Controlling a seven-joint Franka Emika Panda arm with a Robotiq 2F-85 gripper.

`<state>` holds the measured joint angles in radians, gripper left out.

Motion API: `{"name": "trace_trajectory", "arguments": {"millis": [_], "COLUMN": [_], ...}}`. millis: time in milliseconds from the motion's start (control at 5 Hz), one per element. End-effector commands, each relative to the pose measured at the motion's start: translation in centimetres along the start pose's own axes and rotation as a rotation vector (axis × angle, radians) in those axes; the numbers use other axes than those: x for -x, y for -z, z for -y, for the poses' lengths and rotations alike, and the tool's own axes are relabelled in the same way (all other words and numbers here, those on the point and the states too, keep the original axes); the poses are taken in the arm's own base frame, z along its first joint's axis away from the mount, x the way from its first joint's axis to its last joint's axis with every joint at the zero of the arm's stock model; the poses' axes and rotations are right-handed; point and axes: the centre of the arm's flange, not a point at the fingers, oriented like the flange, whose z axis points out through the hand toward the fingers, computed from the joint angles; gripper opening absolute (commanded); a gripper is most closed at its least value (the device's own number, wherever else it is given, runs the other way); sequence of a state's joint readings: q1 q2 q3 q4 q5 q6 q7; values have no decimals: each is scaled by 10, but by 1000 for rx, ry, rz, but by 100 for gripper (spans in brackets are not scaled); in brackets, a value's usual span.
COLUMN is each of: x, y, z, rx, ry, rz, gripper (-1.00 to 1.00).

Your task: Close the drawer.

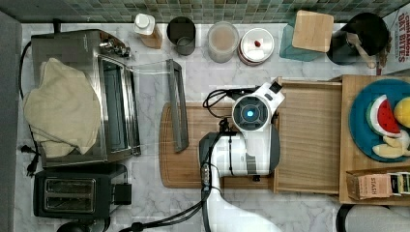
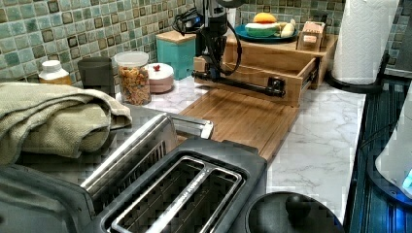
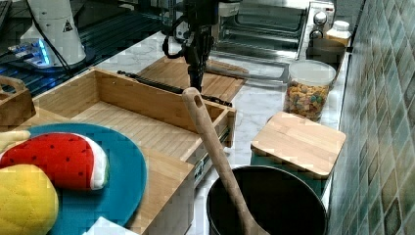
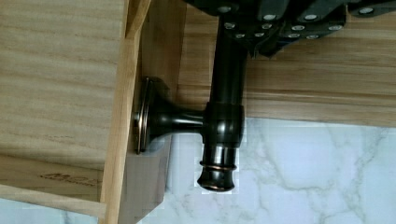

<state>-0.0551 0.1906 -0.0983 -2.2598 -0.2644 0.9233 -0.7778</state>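
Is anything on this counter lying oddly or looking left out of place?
Two things hang open: the drawer is pulled far out of its wooden stand, the claw at its dark handle bar, and the toaster oven's glass door lies folded down. A towel sits bunched on the oven. Nothing looks spilled or broken.

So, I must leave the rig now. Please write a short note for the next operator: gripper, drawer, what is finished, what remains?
Gripper: at the dark metal bar handle on the front of the light wooden drawer, near one end of the bar; whether it clamps the handle cannot be told.
Drawer: pulled far out of the wooden shelf unit; its front stands over the darker wooden cutting board.
Done: the arm is at the handle.
Left: push the drawer fully in, toward the top view's right, then let go.
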Motion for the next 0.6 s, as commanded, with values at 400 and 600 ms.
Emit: {"name": "trace_trajectory", "arguments": {"millis": [400,600], "x": [52,60], "y": [-30,-39], "z": [-268,-312], "rx": [49,79], "ry": [-270,-264], "rz": [191,205], "gripper": [-100,-100]}}
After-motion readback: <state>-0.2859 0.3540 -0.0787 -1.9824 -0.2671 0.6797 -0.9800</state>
